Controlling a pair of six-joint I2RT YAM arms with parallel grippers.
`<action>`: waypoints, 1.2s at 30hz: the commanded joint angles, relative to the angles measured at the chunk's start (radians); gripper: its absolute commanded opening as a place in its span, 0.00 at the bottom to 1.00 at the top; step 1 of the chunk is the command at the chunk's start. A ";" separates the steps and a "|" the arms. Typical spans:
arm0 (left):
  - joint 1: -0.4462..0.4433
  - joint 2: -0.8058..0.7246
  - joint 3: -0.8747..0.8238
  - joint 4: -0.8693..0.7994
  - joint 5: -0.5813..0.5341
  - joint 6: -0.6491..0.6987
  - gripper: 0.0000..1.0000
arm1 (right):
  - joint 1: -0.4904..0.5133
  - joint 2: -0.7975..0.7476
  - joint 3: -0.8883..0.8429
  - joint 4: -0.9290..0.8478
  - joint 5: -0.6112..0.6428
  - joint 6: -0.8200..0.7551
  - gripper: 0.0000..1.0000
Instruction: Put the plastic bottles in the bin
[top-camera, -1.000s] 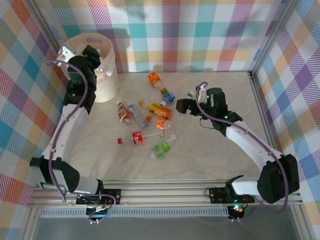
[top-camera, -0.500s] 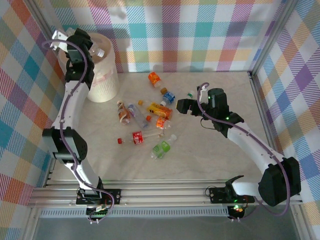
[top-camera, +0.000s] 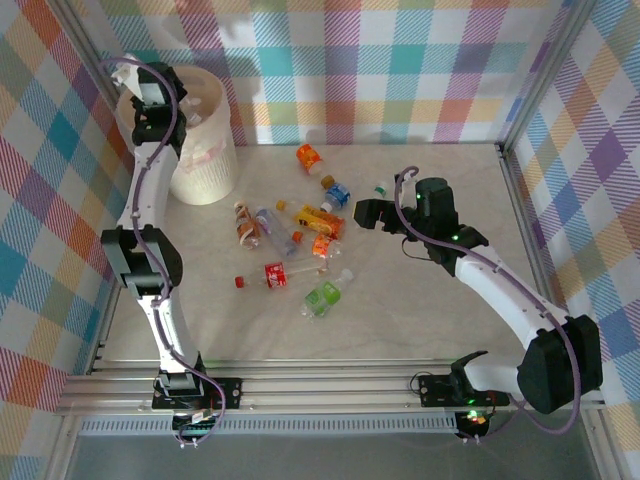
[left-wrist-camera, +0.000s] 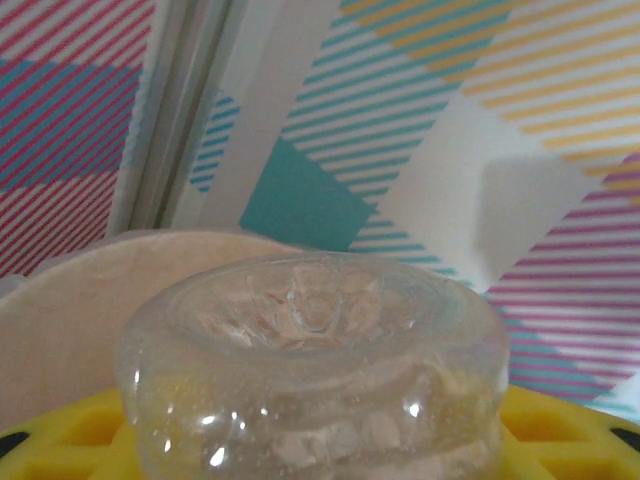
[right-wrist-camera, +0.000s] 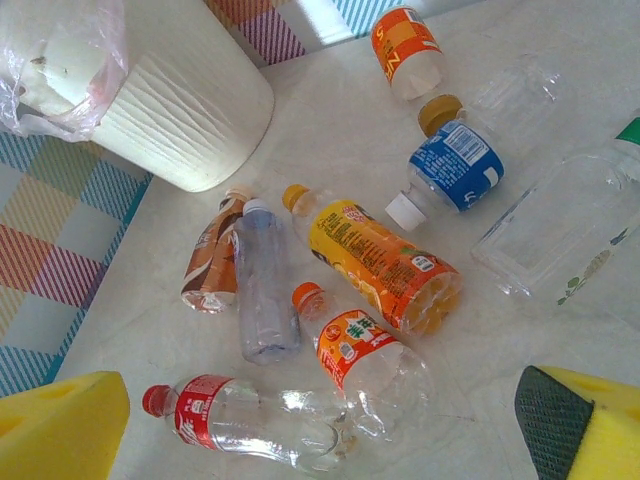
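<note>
over the back left corner of the table (top-camera: 420, 300), the left gripper (top-camera: 151, 97) now sits above the far left rim of the bin (top-camera: 208, 172); a second ago it was nearer the bin's middle, with the arm's elbow swung low and out to the left, and now that arm stands tall and nearly straight. its jaws are drawn narrow around a clear bottle (left-wrist-camera: 312, 365), whose dimpled, glossy base bulges between the yellow foam pads (left-wrist-camera: 60, 440), with the bin's cream rim just behind it. the right gripper (top-camera: 364, 213) has stayed where it was, near the middle of the table beside the scattered bottles, its jaws spread wide on nothing. the loose bottles have not shifted.

the bin is round and cream-white, its wall finely ribbed, with a thin crinkled liner (right-wrist-camera: 62, 60) folded over the rim. the table top is pale with a faint marbled look. the bottles lie on their sides: a stout one with an orange-yellow label (right-wrist-camera: 385, 265), a short blue-labelled one (right-wrist-camera: 455, 165) with a white cap, a slim clear one with a red label (right-wrist-camera: 215, 415) and red cap, a crumpled brown-labelled one (right-wrist-camera: 205, 260), a bluish clear one (right-wrist-camera: 262, 290) beside it, a flat-sided clear one (right-wrist-camera: 565, 235) with a green cap, and a green one (top-camera: 322, 297) nearest the arms. checked fabric walls (top-camera: 400, 70) ring the table.
</note>
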 joint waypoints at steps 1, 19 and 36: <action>0.029 0.000 -0.035 0.022 0.207 0.147 0.57 | -0.005 0.005 0.014 -0.015 -0.001 -0.012 1.00; 0.090 0.157 0.278 -0.439 0.560 0.517 0.67 | -0.005 0.009 0.007 -0.048 0.013 -0.011 1.00; 0.090 0.074 0.263 -0.653 0.649 0.646 0.81 | -0.005 0.020 0.016 -0.047 0.005 0.014 1.00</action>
